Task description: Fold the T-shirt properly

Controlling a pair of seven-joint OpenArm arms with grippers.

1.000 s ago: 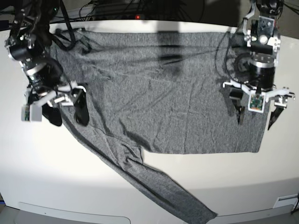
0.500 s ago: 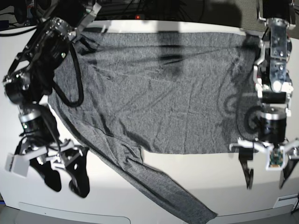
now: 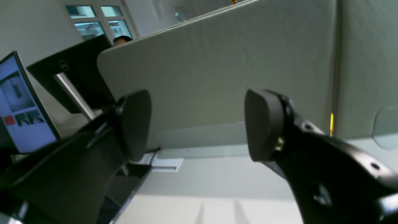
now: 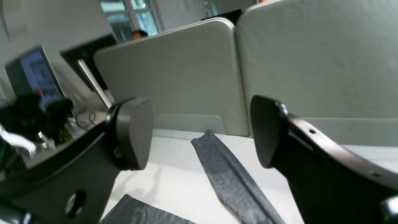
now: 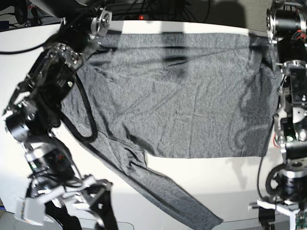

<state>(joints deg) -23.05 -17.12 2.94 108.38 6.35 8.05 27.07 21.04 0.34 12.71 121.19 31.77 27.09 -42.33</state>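
The heather-grey T-shirt (image 5: 177, 105) lies spread flat across the white table (image 5: 230, 191). One long sleeve (image 5: 158, 187) trails diagonally toward the front edge, and the right wrist view shows this sleeve (image 4: 230, 174) beyond the fingers. My right gripper (image 5: 86, 218) hangs open at the front left, off the cloth, with nothing between its fingers (image 4: 202, 130). My left arm (image 5: 292, 143) stretches down the right side, its hand cut off at the bottom corner. In the left wrist view the left gripper (image 3: 196, 124) is open and empty, facing away from the shirt.
Grey partition panels (image 3: 217, 68) stand beyond the table's front, with a lit monitor (image 3: 18, 109) beside them. Dark cables (image 5: 144, 9) run along the back edge. The table's front edge (image 5: 144, 223) is ahead of both hands.
Both arms have risen and swung from the shirt's sides toward the table's front edge, off the cloth. Both grippers stayed open and empty. The shirt has not moved.
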